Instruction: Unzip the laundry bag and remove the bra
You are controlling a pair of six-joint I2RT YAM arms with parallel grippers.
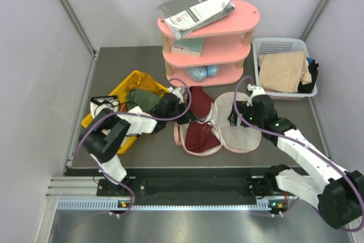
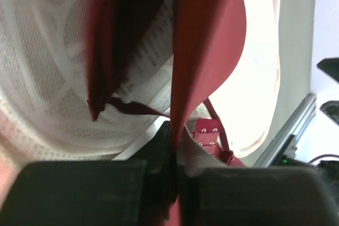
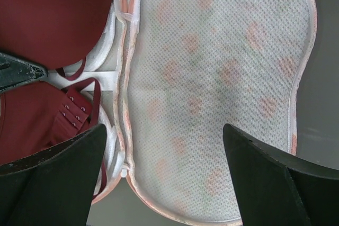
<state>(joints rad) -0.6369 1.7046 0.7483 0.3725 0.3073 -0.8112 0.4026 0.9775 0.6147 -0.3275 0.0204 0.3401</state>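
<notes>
The laundry bag (image 1: 243,128) lies unzipped and spread open like a clamshell at the table's middle. Its mesh lid (image 3: 212,78) lies flat on the right. The dark maroon bra (image 1: 200,134) lies in the left half, and one cup (image 1: 199,99) is raised toward my left gripper (image 1: 181,101). In the left wrist view that gripper (image 2: 175,152) is shut on a fold of the bra (image 2: 206,51), over the bag's white mesh (image 2: 47,78). My right gripper (image 1: 241,115) hovers open and empty over the lid (image 3: 164,168). The bra (image 3: 47,14) shows at its left.
A pink three-tier shelf (image 1: 227,55) with books stands behind the bag. A white lattice basket (image 1: 284,46) with beige cloth is at the back right. A yellow bin (image 1: 128,86) with olive-green cloth sits at the left, beside my left arm.
</notes>
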